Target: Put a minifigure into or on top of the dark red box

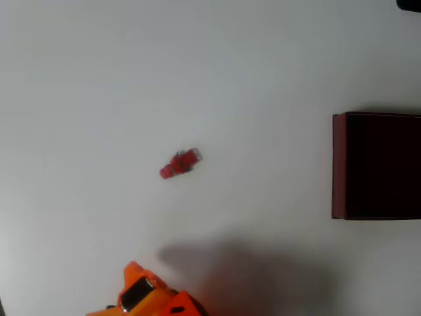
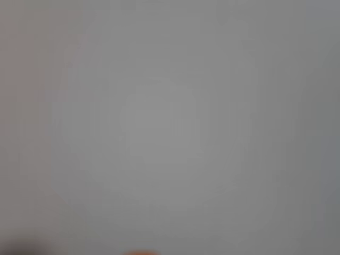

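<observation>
Seen from overhead, a white table [image 1: 99,79] holds a tiny red minifigure [image 1: 179,164] lying flat near the middle, its long axis tilted from lower left to upper right. The orange gripper [image 1: 141,296] sits at the bottom edge, so the figure lies above it and slightly right, with bare table between. Whether the jaws are open or closed cannot be told. The dark red box [image 1: 339,164] stands at the right edge, well apart from both. The wrist view is blurred grey.
</observation>
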You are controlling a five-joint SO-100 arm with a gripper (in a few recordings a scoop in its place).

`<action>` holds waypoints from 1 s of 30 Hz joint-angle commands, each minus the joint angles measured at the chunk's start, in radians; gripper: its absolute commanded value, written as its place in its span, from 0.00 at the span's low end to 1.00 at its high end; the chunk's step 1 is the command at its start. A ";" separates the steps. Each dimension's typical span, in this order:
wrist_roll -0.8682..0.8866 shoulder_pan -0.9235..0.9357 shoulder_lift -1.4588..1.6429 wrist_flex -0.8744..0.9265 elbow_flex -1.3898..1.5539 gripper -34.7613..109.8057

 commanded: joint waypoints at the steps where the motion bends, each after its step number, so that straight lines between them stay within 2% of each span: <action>1: -0.037 -0.041 0.014 0.020 -0.009 0.24; 20: -0.041 -0.046 0.014 0.020 -0.009 0.24; 23: -0.049 -0.049 0.014 0.020 -0.009 0.28; 26: -0.064 -0.069 0.014 0.018 -0.009 0.36; 30: -0.101 -0.044 0.015 -0.032 -0.012 0.37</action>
